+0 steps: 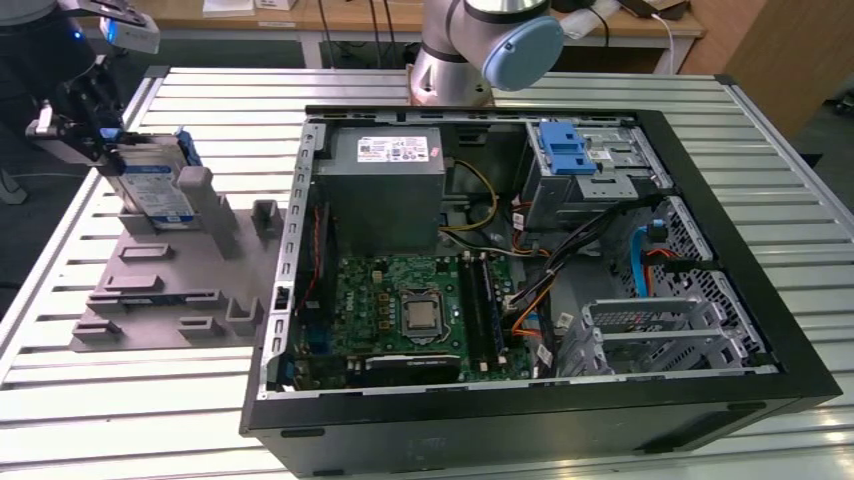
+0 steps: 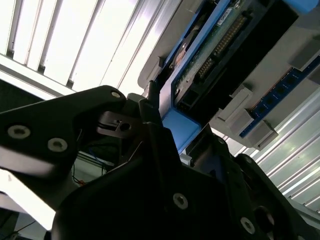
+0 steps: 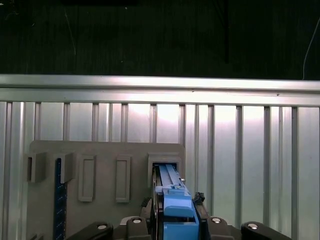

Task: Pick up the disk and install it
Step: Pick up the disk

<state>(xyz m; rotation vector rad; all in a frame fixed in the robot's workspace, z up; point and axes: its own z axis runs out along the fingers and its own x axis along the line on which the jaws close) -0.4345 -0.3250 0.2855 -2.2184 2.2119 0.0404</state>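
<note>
Disk (image 1: pixel 150 188) and tool (image 1: pixel 104 145) meet at the exterior view's left, well apart from the open computer case (image 1: pixel 747 330). The disk stands on edge in a slot of a grey holder (image 1: pixel 174 290) that lies on the slatted metal surface (image 1: pixel 134 400). Its flat faces are upright and its long axis seems to run up toward the tool, which hangs directly above it.

In the first wrist view the black fingers (image 3: pixel 153 212) sit on either side of the blue rail along the disk's (image 3: pixel 172 197) top edge, still partly open and closing on the disk to pinch it across its thin dimension. The second wrist view shows the same moment from the side. The tool (image 2: pixel 172 131) is closing around the blue end of the disk (image 2: pixel 220 45), whose green circuit-board face is turned to the camera. The disk's lower end looks seated in the slot.

The metal drive cage (image 1: pixel 594 190) with its blue latch (image 1: pixel 567 150) sits inside the case at its far side, toward the exterior view's right.

A white-and-blue label covers the disk's face, and a white sticker sits on the grey power-supply box (image 1: pixel 380 195). The print on both cannot be made out.
</note>
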